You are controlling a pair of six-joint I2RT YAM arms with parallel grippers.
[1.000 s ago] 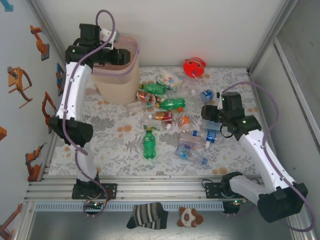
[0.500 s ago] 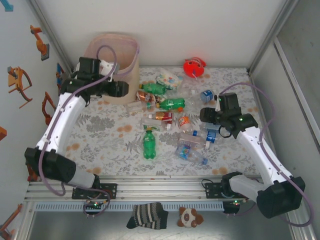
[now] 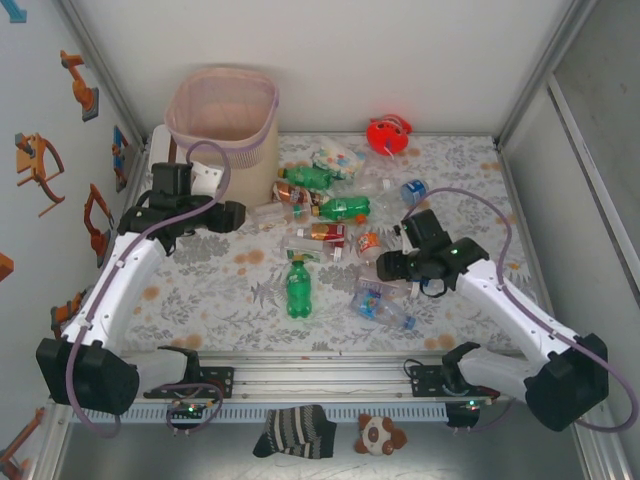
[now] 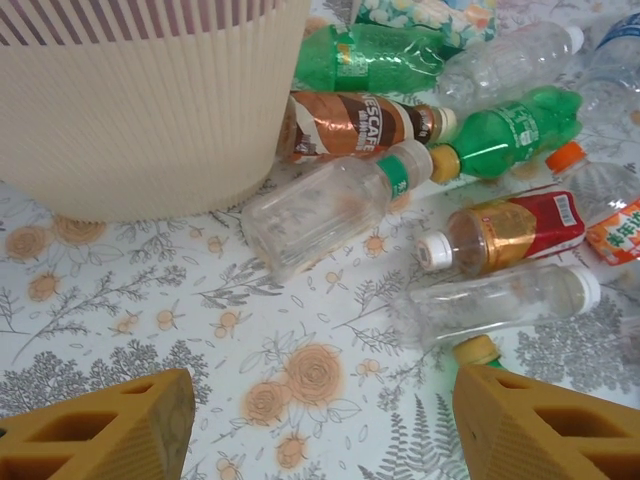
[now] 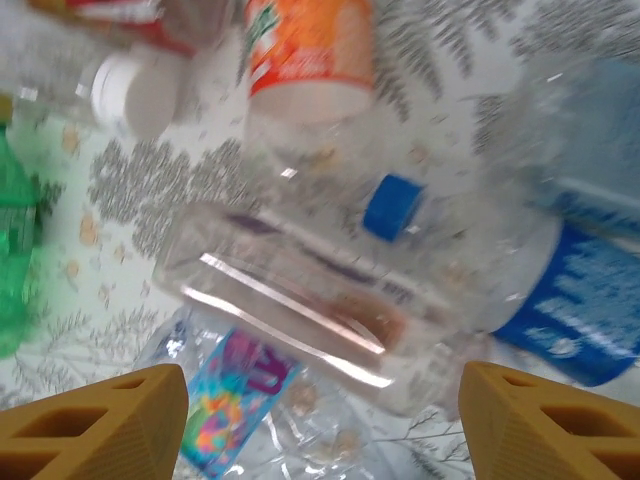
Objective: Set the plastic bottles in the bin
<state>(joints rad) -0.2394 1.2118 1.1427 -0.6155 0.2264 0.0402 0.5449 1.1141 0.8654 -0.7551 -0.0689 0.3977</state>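
**Over the plastic bottles (image 3: 345, 208): a crowded pick could slip**

The right end effector (image 5: 325, 385) is partly open and empty over a clear bottle (image 5: 300, 300), with others crowding it. Closing here may pinch a neighbour or squirt the slick body aside. The left end effector (image 4: 320, 400), equally open and empty, hovers above the surface (image 4: 150, 300) near a green-capped bottle (image 4: 320, 205). The plastic bottles lie mid-surface; the bin (image 3: 215, 150) stands far left.

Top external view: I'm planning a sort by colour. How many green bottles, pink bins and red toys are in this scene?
Green bottles: 3
Pink bin: 1
Red toy: 1
Total: 5
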